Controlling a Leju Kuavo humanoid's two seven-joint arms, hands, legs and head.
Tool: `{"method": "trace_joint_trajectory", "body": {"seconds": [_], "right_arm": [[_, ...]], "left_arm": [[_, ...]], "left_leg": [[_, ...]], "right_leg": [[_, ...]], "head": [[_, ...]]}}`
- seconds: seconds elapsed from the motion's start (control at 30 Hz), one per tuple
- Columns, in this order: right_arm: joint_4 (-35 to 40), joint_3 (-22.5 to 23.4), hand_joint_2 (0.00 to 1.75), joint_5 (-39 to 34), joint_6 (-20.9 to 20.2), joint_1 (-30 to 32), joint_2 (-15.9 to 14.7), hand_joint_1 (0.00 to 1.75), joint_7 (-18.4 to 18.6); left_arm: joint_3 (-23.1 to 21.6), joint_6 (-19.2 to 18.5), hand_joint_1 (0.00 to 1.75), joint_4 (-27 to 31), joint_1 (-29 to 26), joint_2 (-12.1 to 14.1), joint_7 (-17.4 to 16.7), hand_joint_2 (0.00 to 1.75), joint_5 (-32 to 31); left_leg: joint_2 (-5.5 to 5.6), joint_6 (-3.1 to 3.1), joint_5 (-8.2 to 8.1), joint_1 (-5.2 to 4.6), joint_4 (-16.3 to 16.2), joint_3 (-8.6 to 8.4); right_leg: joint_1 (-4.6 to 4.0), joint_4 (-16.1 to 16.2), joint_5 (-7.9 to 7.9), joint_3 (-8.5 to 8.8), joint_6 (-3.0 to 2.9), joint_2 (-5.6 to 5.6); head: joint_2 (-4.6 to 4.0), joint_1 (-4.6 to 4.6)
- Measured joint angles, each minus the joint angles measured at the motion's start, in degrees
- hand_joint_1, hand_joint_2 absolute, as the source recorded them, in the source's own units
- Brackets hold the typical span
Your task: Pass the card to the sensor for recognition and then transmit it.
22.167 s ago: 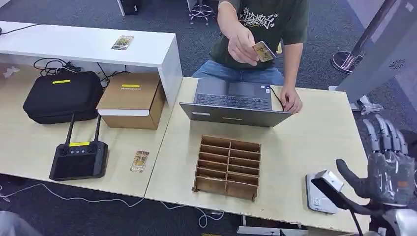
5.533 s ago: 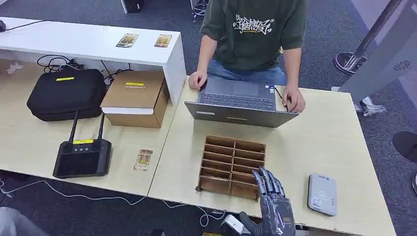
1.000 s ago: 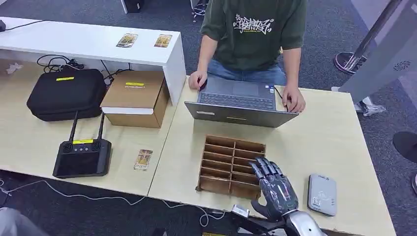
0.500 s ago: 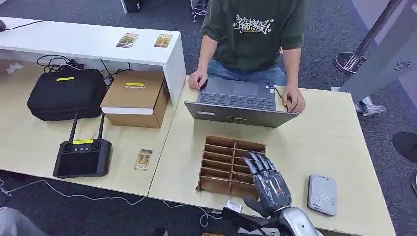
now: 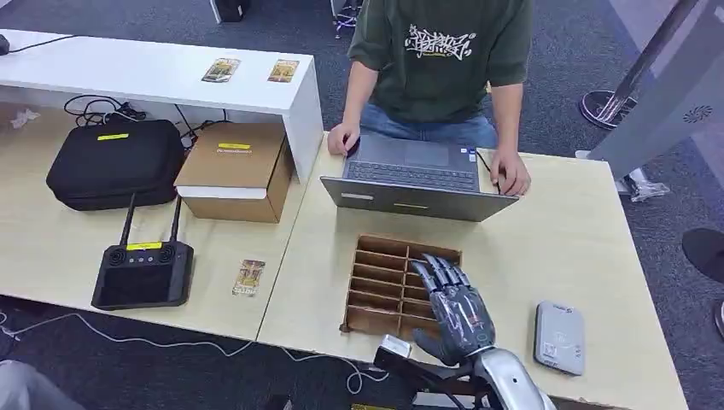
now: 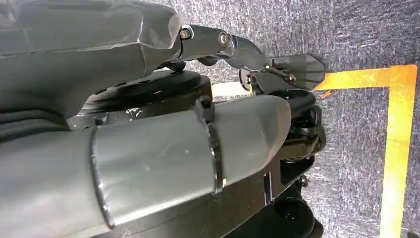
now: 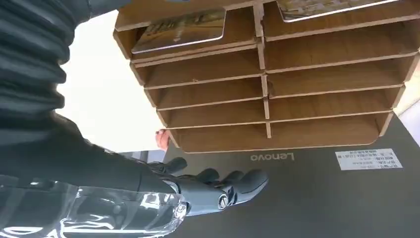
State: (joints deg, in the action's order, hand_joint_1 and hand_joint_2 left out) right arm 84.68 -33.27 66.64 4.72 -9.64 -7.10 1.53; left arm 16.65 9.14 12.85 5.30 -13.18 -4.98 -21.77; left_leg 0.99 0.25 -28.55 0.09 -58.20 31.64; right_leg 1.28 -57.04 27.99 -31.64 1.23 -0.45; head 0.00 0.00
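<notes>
My right hand (image 5: 455, 309) is dark grey, with segmented, glossy fingers (image 7: 233, 181) and small silver screws. Behind it my forearm (image 5: 512, 382) is smooth silver. My left hand (image 6: 148, 99) has a thick grey thumb (image 6: 188, 148) ringed by a black band.

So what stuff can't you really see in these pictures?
- Wooden rack: head view, the right hand covers its right slots.
- Cards in the rack: right wrist view, pictures too blurry.
- Card reader: head view, label too small.
- Left hand: left wrist view, too close to tell its fingers.
</notes>
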Motion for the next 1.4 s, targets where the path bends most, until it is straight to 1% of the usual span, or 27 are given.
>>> {"method": "trace_joint_trajectory", "body": {"seconds": [0.1,0.23,0.47,0.6,1.03,1.4], "right_arm": [[-0.48,0.2,1.75,0.33,-0.02,0.1,0.0,0.0,0.11],[-0.79,1.07,1.75,2.43,-0.79,1.38,-0.59,0.0,1.18],[-1.31,3.1,1.75,4.76,-0.79,3.72,-4.22,0.0,1.46],[-1.29,3.52,1.75,4.96,-0.81,4.02,-5.53,0.0,1.51],[-0.07,3.23,1.75,5.29,-1.11,4.65,-5.57,0.0,2.34],[3.63,2.91,1.75,4.98,-1.27,4.72,-5.46,0.0,2.82]], "left_arm": [[0.0,-0.33,0.0,0.0,0.0,0.2,-0.04,0.0,0.07],[0.0,-0.37,0.0,0.0,-0.01,0.22,-0.04,0.0,0.11],[0.0,-0.37,0.0,0.0,-0.02,0.26,-0.04,0.0,0.39],[0.0,-0.37,0.0,0.0,-0.06,0.29,0.17,0.0,0.44],[0.0,-0.37,0.0,0.0,-0.08,0.29,0.24,0.0,0.57],[0.0,-0.61,0.0,0.0,-0.03,0.29,-0.15,0.0,0.04]], "left_leg": [[-0.01,0.0,0.0,0.0,0.0,-0.01],[0.01,0.0,0.0,0.0,0.0,-0.01],[-0.02,0.0,-0.01,-0.01,0.0,0.0],[-0.03,0.0,0.0,-0.01,-0.01,-0.02],[-0.03,0.0,0.0,0.0,0.0,-0.01],[-0.03,0.0,0.0,0.0,0.0,-0.02]], "right_leg": [[0.0,0.0,0.0,-0.01,0.0,0.0],[0.0,0.01,0.0,0.0,0.0,-0.02],[0.0,0.02,0.0,0.0,0.0,0.0],[0.0,0.02,-0.01,0.0,0.0,0.01],[0.0,0.0,0.0,0.0,0.0,0.02],[0.0,0.0,0.0,0.0,0.0,0.01]], "head": [[0.0,0.0],[0.0,0.02],[0.0,0.0],[0.0,0.0],[0.0,0.0],[0.0,0.0]]}}
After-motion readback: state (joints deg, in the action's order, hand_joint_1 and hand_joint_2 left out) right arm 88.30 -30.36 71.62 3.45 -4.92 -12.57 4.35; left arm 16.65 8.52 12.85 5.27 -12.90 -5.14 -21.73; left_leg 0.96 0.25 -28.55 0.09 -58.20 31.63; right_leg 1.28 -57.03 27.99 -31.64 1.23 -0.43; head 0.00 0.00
